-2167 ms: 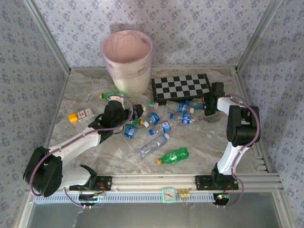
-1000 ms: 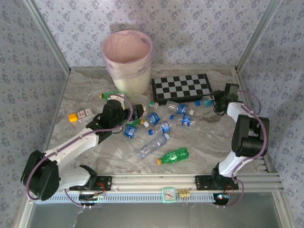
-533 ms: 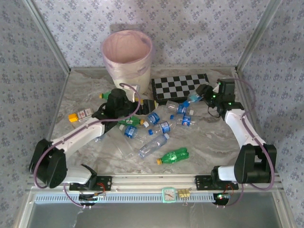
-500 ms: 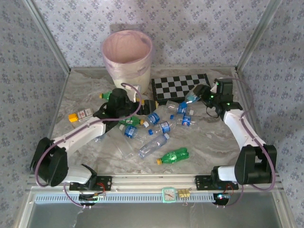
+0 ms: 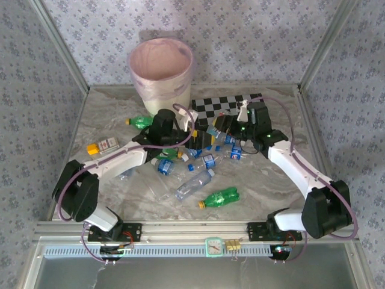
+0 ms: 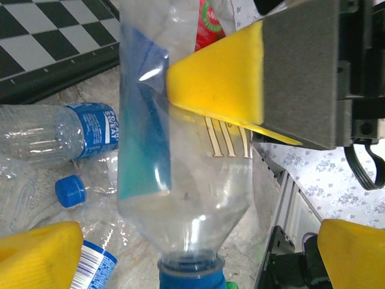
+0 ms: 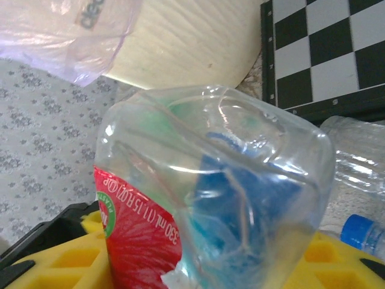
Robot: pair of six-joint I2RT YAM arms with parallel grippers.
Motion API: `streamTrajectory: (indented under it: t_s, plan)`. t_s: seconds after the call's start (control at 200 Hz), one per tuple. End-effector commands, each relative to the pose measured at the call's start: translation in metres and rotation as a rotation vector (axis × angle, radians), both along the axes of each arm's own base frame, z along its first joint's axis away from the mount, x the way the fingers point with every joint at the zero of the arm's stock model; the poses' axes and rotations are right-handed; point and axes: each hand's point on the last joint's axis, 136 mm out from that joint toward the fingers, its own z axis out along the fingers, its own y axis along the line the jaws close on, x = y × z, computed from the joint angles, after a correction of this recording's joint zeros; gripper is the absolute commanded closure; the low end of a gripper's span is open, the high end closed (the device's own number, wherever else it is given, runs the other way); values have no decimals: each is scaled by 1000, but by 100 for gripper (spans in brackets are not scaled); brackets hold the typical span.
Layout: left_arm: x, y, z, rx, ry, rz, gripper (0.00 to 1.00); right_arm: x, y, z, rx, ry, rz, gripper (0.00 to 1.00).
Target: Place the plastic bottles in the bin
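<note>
Right gripper (image 7: 192, 262) now leftward beside wide-open left gripper (image 6: 192, 256), clamped on clear bottle (image 7: 228, 174)

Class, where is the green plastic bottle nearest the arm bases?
In the top view, the green plastic bottle lies front-centre on the marble table, just right of a long clear plastic bottle.
</note>
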Motion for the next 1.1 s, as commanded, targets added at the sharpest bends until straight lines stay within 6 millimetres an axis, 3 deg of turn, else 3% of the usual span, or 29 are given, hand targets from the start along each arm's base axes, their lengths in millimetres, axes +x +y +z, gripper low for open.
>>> streamTrajectory:
  t_s: [0.0, 0.435, 0.7, 0.91, 1.094]
  plan:
    - [-5, -12, 12, -43, -10, -54, 0, -1, 11, 21, 22, -62, 45, 58]
    - [2, -14, 5, -39, -18, -33, 8, -10, 31, 22, 43, -57, 82, 58]
    - [4, -11, 5, -42, -38, -8, 42, -12, 35, 17, 54, -41, 85, 54]
    - [2, -6, 2, -33, -37, 7, 45, -11, 29, 26, 56, -50, 52, 34]
    - [-1, 7, -4, -5, -40, 53, 45, 0, -2, 45, 27, -78, -50, 17]
